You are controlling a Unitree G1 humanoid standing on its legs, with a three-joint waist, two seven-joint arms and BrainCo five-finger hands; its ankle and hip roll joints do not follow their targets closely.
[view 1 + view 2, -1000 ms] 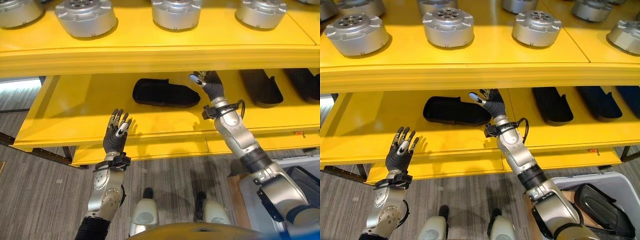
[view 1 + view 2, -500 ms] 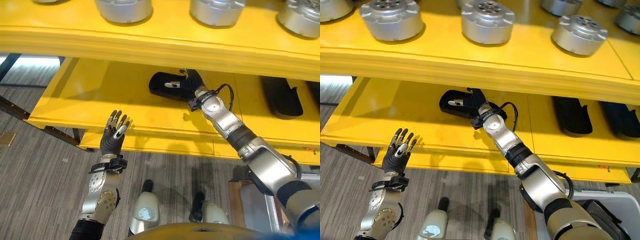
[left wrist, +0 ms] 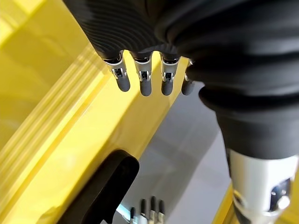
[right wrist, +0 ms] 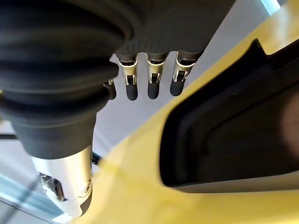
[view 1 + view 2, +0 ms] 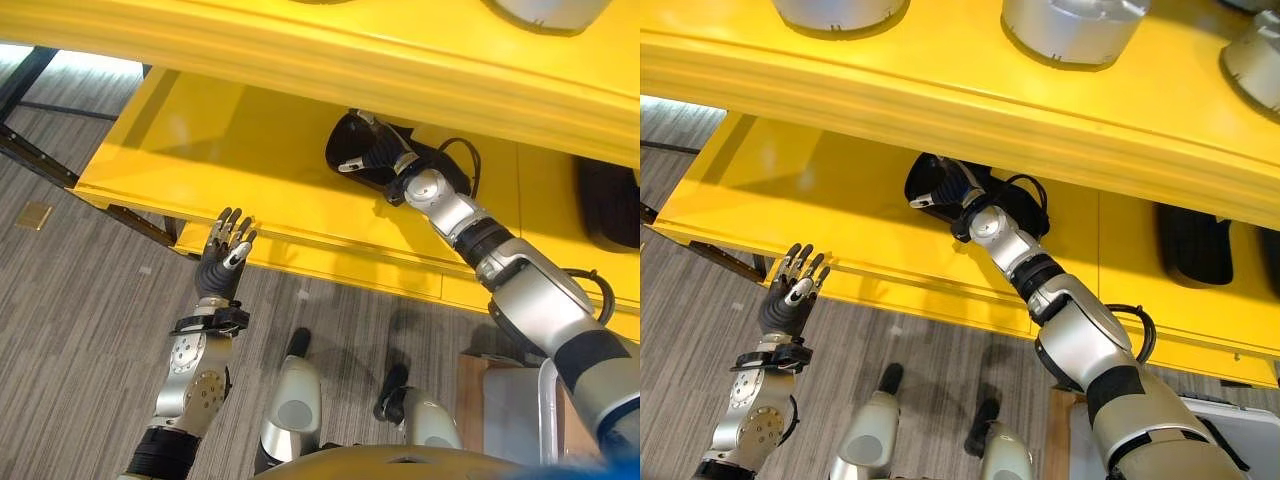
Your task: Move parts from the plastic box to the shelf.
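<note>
Left eye view: the right hand (image 5: 375, 160) hovers above the black part (image 5: 350, 150) lying on the yellow shelf (image 5: 230, 160) at about 12 o'clock, fingers straight over its top, thumb out to the side. At 8 o'clock the left hand (image 5: 222, 262) is raised before the shelf's front edge, fingers spread, holding nothing.

Your head stereo pair looks steeply down at the yellow shelf (image 5: 300, 215); both eyes share its lower tier. Wrist cams sit very close, facing along the fingers.
</note>
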